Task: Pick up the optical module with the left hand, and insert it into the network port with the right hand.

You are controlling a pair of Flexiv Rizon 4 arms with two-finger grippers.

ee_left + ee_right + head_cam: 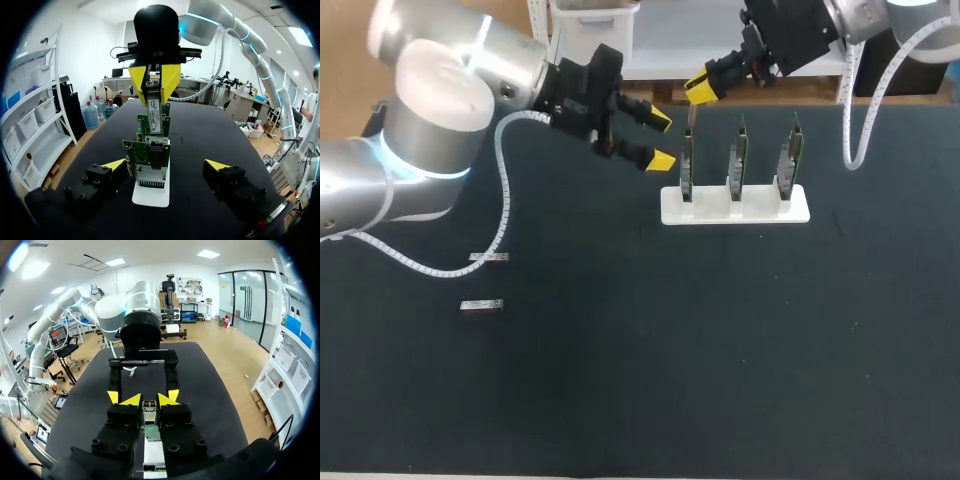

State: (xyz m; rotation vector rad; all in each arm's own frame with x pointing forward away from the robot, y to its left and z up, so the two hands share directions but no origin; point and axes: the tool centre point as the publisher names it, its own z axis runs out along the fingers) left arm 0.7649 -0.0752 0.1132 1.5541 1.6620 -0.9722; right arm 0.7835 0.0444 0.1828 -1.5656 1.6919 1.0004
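Note:
My right gripper (700,90) is shut on a thin silver optical module (690,118), holding it upright just above the leftmost circuit board (687,165) on the white stand (760,210). In the left wrist view that gripper (155,82) comes down from above with the module (154,114) over the board's port (159,152). In the right wrist view the module (149,406) sits between my right gripper (149,401) tips, above the board (150,432). My left gripper (658,140) hangs open and empty just left of the stand, its own view (165,165) facing the row of boards.
Two more boards (737,160) (788,158) stand upright in the same white stand. Two spare optical modules (488,258) (481,305) lie on the dark table mat at the left. The left arm's white cable (503,215) loops over the mat.

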